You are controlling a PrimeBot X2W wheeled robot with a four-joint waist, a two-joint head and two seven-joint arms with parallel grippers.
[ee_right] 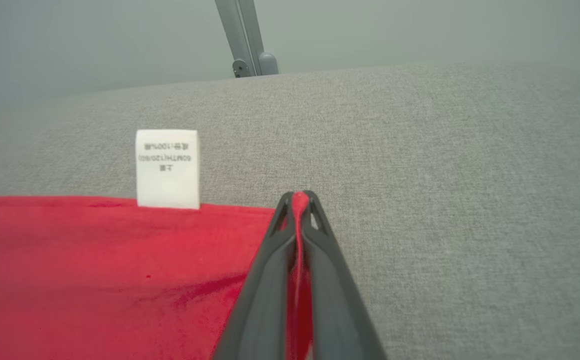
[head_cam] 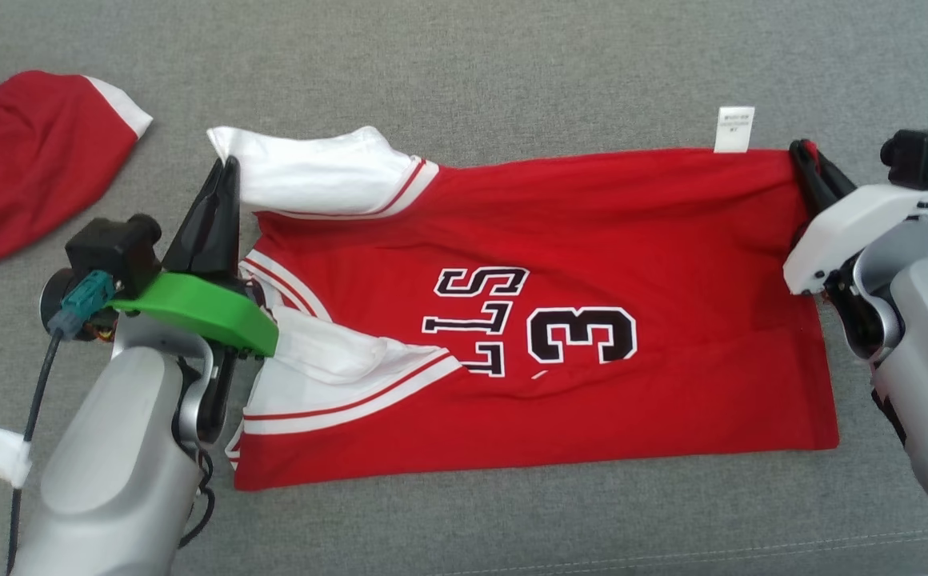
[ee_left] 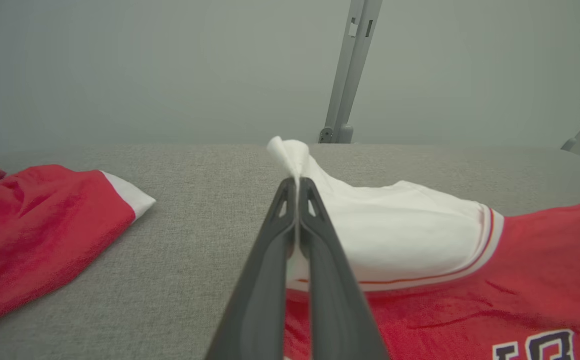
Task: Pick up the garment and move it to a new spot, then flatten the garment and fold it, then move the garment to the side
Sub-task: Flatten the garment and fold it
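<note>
The left end effector (head_cam: 229, 166) is clamped on the tip of the white sleeve (head_cam: 312, 172), its two fingers pressed together with a pinch of white cloth standing up beyond them in the left wrist view. The right end effector (head_cam: 802, 152) is likewise clamped, on the far right corner of the hem, with a sliver of red showing between its fingers in the right wrist view.

Both grips sit on the far edge of the garment (head_cam: 632, 224), a red jersey. It lies nearly flat on the grey desk (head_cam: 464, 72), its long axis running left to right between the two end effectors, collar end to the left. From each grip the body of the jersey spreads toward the robot. A fold would therefore likely draw the far edge toward the near edge, both arms moving together.

A white care label (head_cam: 734, 128) sticks out beyond the far edge near the right grip. Another red garment (head_cam: 24, 168) lies apart at far left.
</note>
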